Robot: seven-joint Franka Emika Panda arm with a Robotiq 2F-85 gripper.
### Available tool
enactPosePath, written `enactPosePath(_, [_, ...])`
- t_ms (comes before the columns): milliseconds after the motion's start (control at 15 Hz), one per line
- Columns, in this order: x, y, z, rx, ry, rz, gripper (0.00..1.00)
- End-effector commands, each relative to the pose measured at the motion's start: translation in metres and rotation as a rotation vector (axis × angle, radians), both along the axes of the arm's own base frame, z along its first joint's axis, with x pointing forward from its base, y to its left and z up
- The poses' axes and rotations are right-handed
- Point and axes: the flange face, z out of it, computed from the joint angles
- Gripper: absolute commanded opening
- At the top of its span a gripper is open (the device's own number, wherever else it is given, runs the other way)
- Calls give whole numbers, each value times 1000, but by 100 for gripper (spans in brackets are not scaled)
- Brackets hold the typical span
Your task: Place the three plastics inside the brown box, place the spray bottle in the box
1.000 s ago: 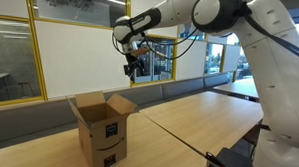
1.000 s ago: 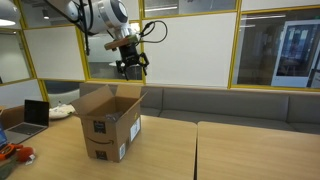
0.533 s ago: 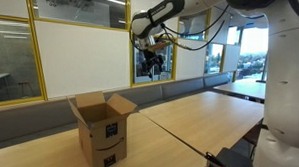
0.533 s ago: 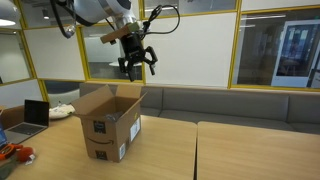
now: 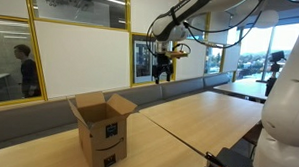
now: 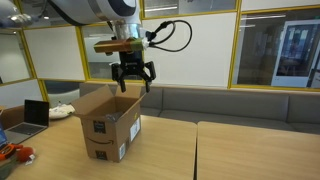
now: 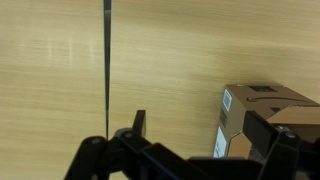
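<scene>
Hand [image 5: 162,68] farther from box [image 5: 101,129]

In an exterior view the box [image 6: 108,128] sits on the table [image 6: 240,150], gripper [image 6: 134,88] up at its 1 o'clock, laptop [image 6: 29,114] at 9 o'clock.

The worktop [image 5: 193,113] is pale wood with a visible grain, made of slabs butted together; a thin dark seam [image 6: 196,150] runs between them and shows as a straight black line in the wrist view as well. The brown box [image 5: 101,128] stands upright on it towards one end, flaps folded open, printed marks and a label on its sides; most of the wood around it is bare. In an exterior view an open laptop [image 6: 35,112] sits beyond the box, well apart from it; a small orange item [image 6: 12,153] lies at the near corner, too small to make out.
</scene>
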Motion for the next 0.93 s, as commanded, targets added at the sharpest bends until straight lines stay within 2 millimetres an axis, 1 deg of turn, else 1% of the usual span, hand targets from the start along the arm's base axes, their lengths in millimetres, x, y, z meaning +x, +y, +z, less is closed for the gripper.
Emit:
enactPosePath(0, [-62,-9,-12,100,-105,89,100])
enactPosePath(200, [-112,-12,-31,111,-100,139,100])
enactPosePath(333, [-149,-12,-46,107,-80,124,100])
enactPosePath(400, [-107,-14,-41,108,-35,105,100])
enactPosePath(467, [-118,-13,-45,113,-31,105,100])
enactPosePath(533, [-119,-13,-44,114,-34,105,100])
enactPosePath(867, [-113,-13,-49,112,-19,105,100])
